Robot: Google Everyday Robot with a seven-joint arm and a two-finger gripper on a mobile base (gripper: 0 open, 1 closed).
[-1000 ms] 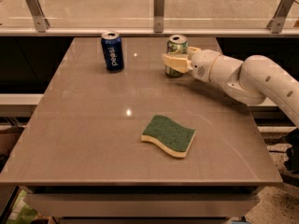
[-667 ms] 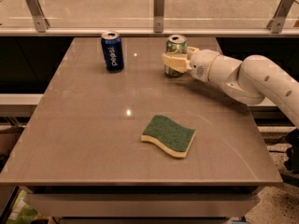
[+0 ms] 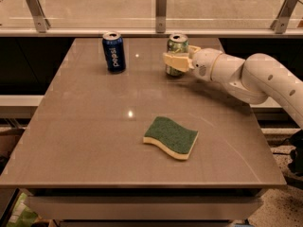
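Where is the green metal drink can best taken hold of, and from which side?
Probably at mid-height on its round wall, coming level from the right: the green metal drink can stands upright, and the pincer is at its middle on that side. The blue metal can stands apart on the left.

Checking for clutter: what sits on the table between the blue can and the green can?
Nothing: in the camera view only bare table separates the blue can and green can. The gripper is at the green can, reaching in from the right.
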